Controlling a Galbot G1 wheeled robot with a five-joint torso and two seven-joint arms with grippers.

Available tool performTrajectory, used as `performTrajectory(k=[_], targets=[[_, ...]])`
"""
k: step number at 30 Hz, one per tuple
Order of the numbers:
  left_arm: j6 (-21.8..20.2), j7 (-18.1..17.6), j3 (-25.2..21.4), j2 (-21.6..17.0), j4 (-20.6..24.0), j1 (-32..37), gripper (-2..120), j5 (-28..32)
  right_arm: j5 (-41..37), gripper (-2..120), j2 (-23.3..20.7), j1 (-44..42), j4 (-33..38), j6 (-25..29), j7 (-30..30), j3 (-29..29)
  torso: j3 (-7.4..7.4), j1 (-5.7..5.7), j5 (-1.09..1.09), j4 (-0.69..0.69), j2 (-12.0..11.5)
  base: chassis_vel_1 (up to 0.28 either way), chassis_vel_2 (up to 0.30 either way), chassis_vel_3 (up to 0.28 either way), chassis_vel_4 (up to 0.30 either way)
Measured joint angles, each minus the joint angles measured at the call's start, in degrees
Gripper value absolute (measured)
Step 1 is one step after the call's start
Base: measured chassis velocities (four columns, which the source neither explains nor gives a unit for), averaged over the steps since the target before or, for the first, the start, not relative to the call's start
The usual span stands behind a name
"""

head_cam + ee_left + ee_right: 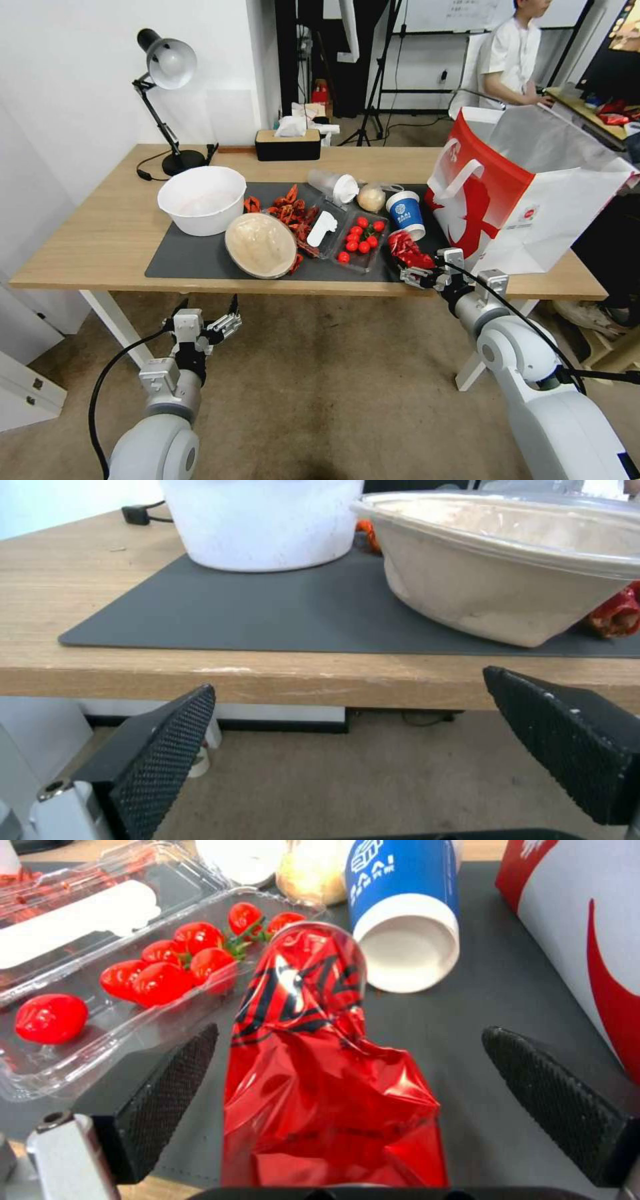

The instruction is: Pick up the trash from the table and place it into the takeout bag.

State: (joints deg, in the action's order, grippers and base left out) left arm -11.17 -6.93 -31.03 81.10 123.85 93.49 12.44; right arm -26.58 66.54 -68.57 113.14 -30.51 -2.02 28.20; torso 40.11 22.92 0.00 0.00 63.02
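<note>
1. Trash lies on a grey mat (200, 260) covering the middle of a wooden table (87, 233); carpet floor below, white wall to the left, with a desk lamp (167, 63) and tissue box (288, 143) at the table's far edge.
2. Right gripper (417, 275) sits at the table's near edge, jaws apart, with the crumpled red wrapper (320, 1060) lying between its fingers (170, 1090) on the mat, not clamped.
3. Just beyond the wrapper lies a blue-and-white paper cup (407, 905) on its side, base toward the gripper; white lettering on it cannot be read with certainty.
4. Beside the wrapper, on the gripper's left, a clear tray (87, 1040) holds cherry tomatoes (160, 980). Farther off are a wrapped beige ball (371, 197) and a clear lidded cup (331, 184), tipped over.
5. Takeout bag (527, 193) stands upright on the gripper's right, near it, mouth open, foil lining visible; a small red logo on its white side is too small to read.
6. Left gripper (207, 319) hangs in front of the table edge, jaws apart, holding nothing. Ahead of it a tan bowl (507, 565) rests tilted on the mat, with a white bowl (263, 522) beyond and to its left.
</note>
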Motion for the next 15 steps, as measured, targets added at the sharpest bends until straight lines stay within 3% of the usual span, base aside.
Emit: performTrajectory(k=[5,15], targets=[[0.4,-0.2,-0.1,0.1,0.0,0.1,100,-0.1,0.0,100,0.0,0.0,-0.1,-0.2,0.4,0.0,0.00,0.00,0.00,0.00,0.0,0.000,0.000,0.000,0.000],[1.1,-0.7,-0.1,0.2,-0.1,0.1,100,-0.5,-0.1,75,0.1,-0.3,0.0,-0.4,0.5,0.1,-0.01,0.00,0.00,0.00,0.0,0.000,0.000,0.000,0.000]])
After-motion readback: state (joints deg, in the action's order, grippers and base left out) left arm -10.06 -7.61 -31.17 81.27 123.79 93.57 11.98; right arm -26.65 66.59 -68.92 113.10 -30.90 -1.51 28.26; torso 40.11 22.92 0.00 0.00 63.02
